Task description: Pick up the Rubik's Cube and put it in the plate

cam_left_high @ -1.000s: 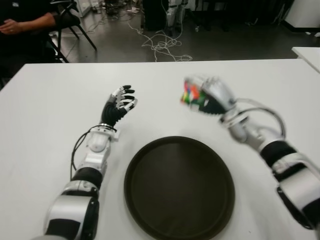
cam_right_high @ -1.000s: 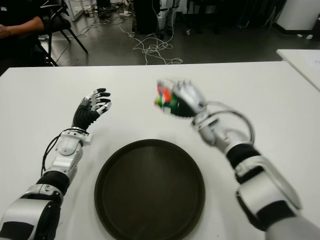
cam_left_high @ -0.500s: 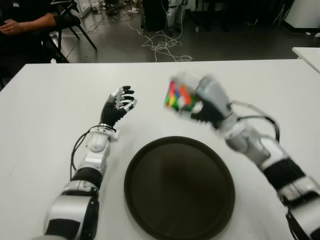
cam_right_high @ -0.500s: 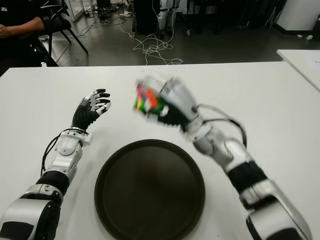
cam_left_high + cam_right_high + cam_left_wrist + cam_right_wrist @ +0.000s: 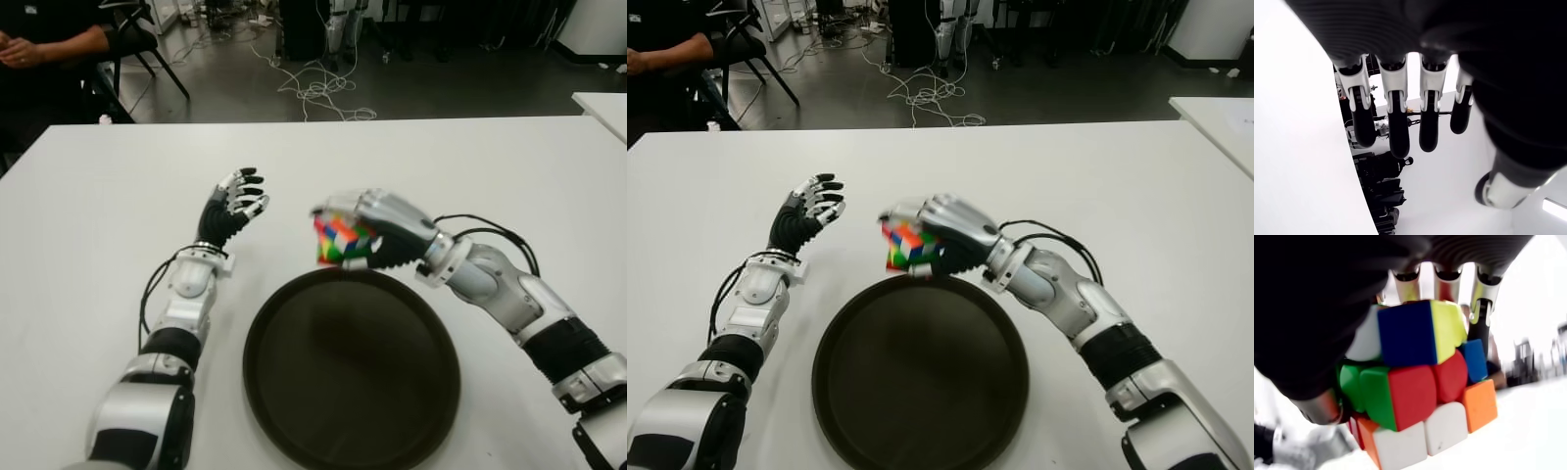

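Gripping the multicoloured Rubik's Cube (image 5: 338, 241) tilted, corner down, the right hand (image 5: 384, 227) hangs over the round dark plate (image 5: 351, 369)'s far rim; left hand (image 5: 233, 205) open.

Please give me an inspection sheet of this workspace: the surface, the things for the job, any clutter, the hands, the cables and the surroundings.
Surface: white table, bare around the job's things.
Job's things: Rubik's Cube held in the air at the far rim of the plate; dark round plate holds nothing.
Clutter: nothing seen on the table.
Hands: right hand grips the cube from above, fingers wrapped over it; left hand shows left of the plate, fingers extended, holding nothing.
Cables: black cables loop along the right forearm; one runs along the left forearm; white cables lie on the floor.
Surroundings: seated person at far left; second white table at right.
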`<state>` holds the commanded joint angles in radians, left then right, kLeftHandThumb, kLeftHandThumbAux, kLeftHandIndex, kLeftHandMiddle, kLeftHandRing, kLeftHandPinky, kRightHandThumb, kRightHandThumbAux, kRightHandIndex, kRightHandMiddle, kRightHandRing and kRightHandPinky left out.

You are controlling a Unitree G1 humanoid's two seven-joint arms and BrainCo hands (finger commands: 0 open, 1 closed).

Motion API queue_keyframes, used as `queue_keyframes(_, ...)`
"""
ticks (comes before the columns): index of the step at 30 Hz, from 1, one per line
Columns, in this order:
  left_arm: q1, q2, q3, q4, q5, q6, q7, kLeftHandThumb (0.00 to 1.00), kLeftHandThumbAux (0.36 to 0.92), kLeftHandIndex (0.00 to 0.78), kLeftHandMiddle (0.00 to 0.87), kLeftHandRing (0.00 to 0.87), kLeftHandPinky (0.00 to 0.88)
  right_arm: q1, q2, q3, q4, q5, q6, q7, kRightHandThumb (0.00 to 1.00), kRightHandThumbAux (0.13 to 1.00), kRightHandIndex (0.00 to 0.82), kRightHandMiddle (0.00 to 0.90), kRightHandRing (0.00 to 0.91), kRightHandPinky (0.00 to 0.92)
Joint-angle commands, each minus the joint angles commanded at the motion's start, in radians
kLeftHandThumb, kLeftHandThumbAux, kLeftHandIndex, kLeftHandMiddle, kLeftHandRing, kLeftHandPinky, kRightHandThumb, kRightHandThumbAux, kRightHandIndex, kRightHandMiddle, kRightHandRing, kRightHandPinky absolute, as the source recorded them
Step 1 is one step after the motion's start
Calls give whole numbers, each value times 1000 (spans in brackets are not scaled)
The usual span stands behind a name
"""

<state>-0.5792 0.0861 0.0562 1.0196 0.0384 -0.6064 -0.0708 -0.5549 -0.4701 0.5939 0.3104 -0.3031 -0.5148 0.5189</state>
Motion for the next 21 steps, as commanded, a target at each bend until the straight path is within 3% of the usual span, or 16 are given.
queue_keyframes(6, 4, 0, -3, -6, 8, -3, 12, 38, 687, 222, 278, 283, 290, -5, 1, -15, -28, 2, 79, 114, 826, 696, 379, 531, 597, 589)
queue_keyframes(12, 4, 1, -3, -9, 9, 1, 16, 41, 678, 218, 273, 282, 292, -20, -25, -57, -111, 0, 188, 237, 826, 695, 384, 535, 612, 593)
queue_keyframes(21, 7, 0, -5, -11, 11, -2, 16, 50, 686, 225, 280, 282, 288, -8, -29, -83, -152, -48, 230, 269, 826, 694, 385, 538, 619, 594)
